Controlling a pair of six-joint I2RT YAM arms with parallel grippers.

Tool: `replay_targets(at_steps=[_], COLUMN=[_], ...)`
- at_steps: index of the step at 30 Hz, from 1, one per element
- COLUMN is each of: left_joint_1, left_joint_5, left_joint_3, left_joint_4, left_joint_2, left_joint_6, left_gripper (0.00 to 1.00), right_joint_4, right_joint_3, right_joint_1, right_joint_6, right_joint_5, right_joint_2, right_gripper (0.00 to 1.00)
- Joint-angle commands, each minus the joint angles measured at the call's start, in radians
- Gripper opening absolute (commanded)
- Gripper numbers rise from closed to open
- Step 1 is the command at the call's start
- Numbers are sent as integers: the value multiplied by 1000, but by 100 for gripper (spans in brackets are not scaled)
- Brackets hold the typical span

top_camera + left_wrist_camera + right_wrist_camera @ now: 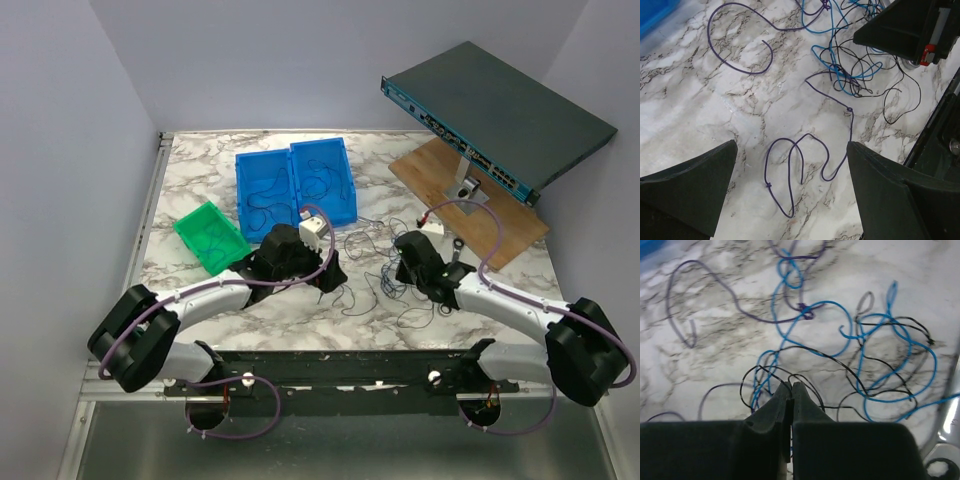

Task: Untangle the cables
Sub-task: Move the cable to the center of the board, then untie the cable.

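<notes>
The cables lie as a tangle of thin blue, black and purple wires (385, 275) on the marble table between my two grippers. My right gripper (791, 384) is shut, its tips pinching a black cable (815, 351) at the near edge of the knot. Blue loops (830, 302) spread beyond it. My left gripper (791, 145) is open and wide, hovering over a loose purple cable (790, 172) that curls on the table between its fingers without touching them. The blue and black knot (842, 75) lies ahead of it, beside the right arm.
Two blue bins (295, 185) and a green bin (210, 238) holding thin wires stand at the back left. A dark network switch (495, 120) leans over a wooden board (470, 200) at the back right. Another purple wire (735, 45) lies off to the left.
</notes>
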Motion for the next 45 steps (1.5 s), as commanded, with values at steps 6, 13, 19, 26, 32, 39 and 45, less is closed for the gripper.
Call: replay_targets(at_steps=[6,13,19,26,32,39,45], left_joint_1=[-8,-12,-12,-24,-30,-30,-29], left_joint_5=[7,62,152,204,85,-18,-62], left_joint_3=[-32,-79,-100,-127,-157,-175,-192], left_joint_4=[64,141,206,264,254,242,245], left_joint_2=[-83,-144,-156,-189,-240,-277,-303], left_joint_6=[18,7,2,23,42,45,48], left_gripper=[93,95,89,43,0,0,0], right_joint_4=[113,195,190,197,75,-46,-35], right_joint_3=[119,126,122,103,95,30,28], right_joint_1=[142,158,158,158,158,156,135], right_joint_6=[-194,-187,-184,-197,-166,-61,-70], right_joint_5=[-412,-636,-676,-659,-358,-1,117], right_joint_2=[-56,-156,-175,-216,-258,-318,-174], right_gripper=[1,1,1,1,29,90,92])
